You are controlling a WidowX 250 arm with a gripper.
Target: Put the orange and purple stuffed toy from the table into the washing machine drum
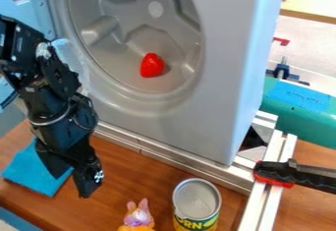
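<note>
Wooden tabletop (pixel 128 176) — blue cloth (pixel 31 172), one corner toward the camera (long axis unclear) — near the gripper (pixel 73 182), fingers spread.

Smooth grey plastic forms the drum-like shell (pixel 164 108) across the upper middle. At bottom centre, 1 can (pixel 197 200) has a shiny metal rim. The tabletop (pixel 125 176) looks like wood; the blue square (pixel 29 171), lower left, is matt cloth.
</note>
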